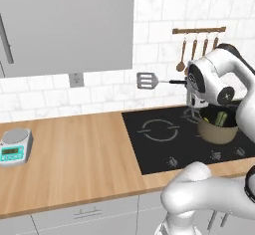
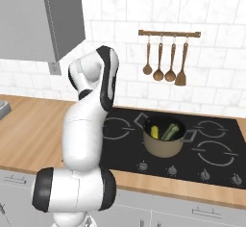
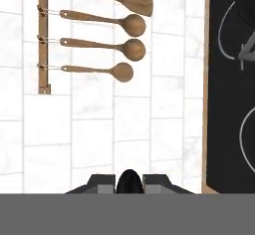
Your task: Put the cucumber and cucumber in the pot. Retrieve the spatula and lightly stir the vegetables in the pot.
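The pot (image 2: 163, 137) stands on the black cooktop (image 2: 216, 130), between its burner rings, and serves as the landmark here. Both cucumbers lie inside it: the yellow-green cucumber (image 2: 154, 132) on the left side of the pot in the right base view, the dark green cucumber (image 2: 169, 132) just beside it to the right, both leaning against the inner wall. The spatula (image 1: 148, 81) is held level in the air, above and to the left of the pot in the left base view, its slotted metal head pointing away from the arm to the left along the tiled wall and its black handle running back into the hand. The fingers (image 1: 185, 82) are closed tight on the end of that handle; in the hand view the dark handle end sits between the two finger tips. On the wall above and behind the pot hangs a wooden rack (image 2: 169, 33) with three wooden spoons (image 2: 158, 57) and a wooden turner (image 2: 181, 62). Far to the left of the pot, a small kitchen scale (image 1: 15, 147) sits on the wooden surface (image 1: 74, 159)
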Tool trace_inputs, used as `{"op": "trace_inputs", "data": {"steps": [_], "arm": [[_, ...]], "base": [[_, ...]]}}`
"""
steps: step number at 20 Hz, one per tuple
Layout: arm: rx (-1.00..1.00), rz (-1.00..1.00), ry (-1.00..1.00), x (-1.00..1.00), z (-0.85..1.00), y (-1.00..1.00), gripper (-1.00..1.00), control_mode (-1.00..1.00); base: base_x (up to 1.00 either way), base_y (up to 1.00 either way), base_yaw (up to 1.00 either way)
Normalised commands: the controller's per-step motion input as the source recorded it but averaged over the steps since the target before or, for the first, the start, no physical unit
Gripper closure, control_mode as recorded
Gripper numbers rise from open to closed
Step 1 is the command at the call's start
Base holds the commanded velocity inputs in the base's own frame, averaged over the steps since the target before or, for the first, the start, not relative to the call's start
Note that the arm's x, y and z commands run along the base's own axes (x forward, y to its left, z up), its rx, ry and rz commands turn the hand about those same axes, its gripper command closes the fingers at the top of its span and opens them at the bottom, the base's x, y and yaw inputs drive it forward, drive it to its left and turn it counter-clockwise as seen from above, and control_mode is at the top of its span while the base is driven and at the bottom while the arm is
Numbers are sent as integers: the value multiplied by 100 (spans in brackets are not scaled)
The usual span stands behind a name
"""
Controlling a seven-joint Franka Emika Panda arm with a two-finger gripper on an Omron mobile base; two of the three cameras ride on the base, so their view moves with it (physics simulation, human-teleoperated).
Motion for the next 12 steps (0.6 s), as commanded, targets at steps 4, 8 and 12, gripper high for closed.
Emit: {"op": "trace_inputs", "data": {"steps": [4,8,12], "arm": [[-59,13,-17,6,81,-51,100,-100],[-66,10,-27,2,75,-45,100,-100],[-72,8,-27,5,69,-37,100,-100]], "base": [[0,0,0],[0,0,0],[0,0,0]]}}
